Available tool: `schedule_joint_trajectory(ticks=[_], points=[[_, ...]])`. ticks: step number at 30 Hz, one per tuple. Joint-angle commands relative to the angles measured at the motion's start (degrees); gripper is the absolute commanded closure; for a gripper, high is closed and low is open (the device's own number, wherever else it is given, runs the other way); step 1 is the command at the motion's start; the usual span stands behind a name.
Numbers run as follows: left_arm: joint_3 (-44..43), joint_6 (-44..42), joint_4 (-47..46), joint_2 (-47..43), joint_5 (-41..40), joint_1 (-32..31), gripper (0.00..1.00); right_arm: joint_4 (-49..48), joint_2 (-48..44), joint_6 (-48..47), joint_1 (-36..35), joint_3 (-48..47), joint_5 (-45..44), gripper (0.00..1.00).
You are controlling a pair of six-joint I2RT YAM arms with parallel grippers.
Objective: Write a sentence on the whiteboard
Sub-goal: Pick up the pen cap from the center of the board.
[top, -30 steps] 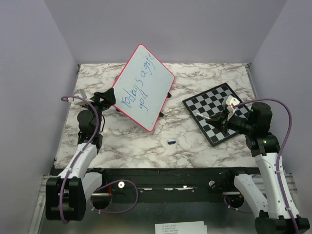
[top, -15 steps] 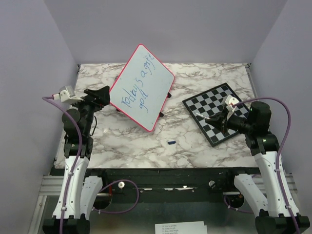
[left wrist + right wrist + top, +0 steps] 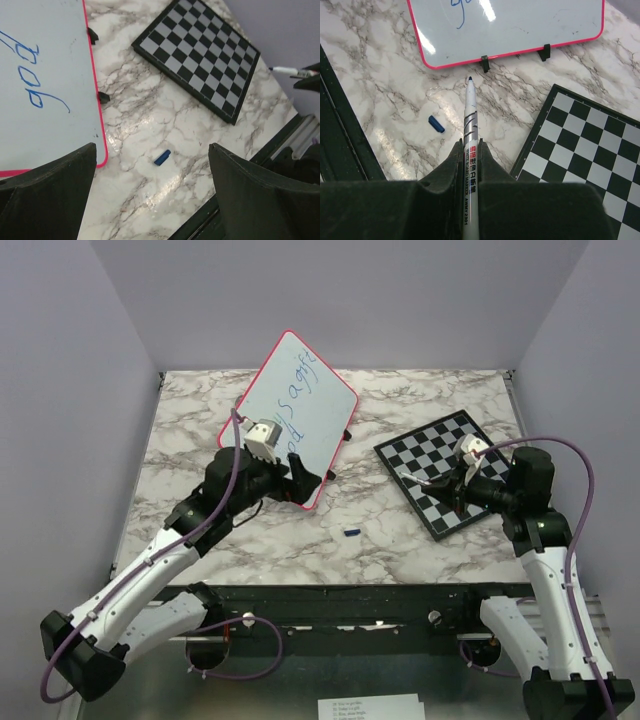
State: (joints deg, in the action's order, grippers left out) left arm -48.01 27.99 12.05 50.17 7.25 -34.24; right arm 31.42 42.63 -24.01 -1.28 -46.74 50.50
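- One whiteboard [image 3: 325, 415], carrying one blue sentence [image 3: 297, 390], lies corner-on at the back of the worktop [image 3: 400, 530]. There is also one chessboard [image 3: 425, 445], one marker [image 3: 469, 125] and one blue cap [image 3: 350, 532].
- My left hand [image 3: 152, 150] hangs spread wide over the whiteboard's near corner. My right hand [image 3: 470, 147] pinches the marker above the chessboard's left edge.
- The cap lies on bare marble between the boards, touching neither.

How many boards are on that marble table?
2: the whiteboard at the back left, and the chessboard to its right. None seems hidden.
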Motion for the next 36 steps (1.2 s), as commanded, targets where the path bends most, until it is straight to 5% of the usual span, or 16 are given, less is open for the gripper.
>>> schedule_joint_trajectory(ticks=[1,15,29,36], points=[[-0.59,-7.58,6.49,2.55,-6.28,-6.61,0.01,0.92,0.61,-0.25,0.49,0.51,0.39,1.00],[-1.29,-24.45,3.86,25.40,-0.40,-19.46,0.04,1.98,2.19,-0.86,0.84,0.16,-0.67,0.99],[-17.29,-39.15,10.88,49.66,7.52,-20.52,0.41,3.21,3.69,-1.48,1.01,-0.54,-3.39,0.99],[-16.16,-39.06,11.33,50.81,7.61,-20.52,0.47,3.65,4.21,-1.65,1.10,-0.72,-3.74,0.99]])
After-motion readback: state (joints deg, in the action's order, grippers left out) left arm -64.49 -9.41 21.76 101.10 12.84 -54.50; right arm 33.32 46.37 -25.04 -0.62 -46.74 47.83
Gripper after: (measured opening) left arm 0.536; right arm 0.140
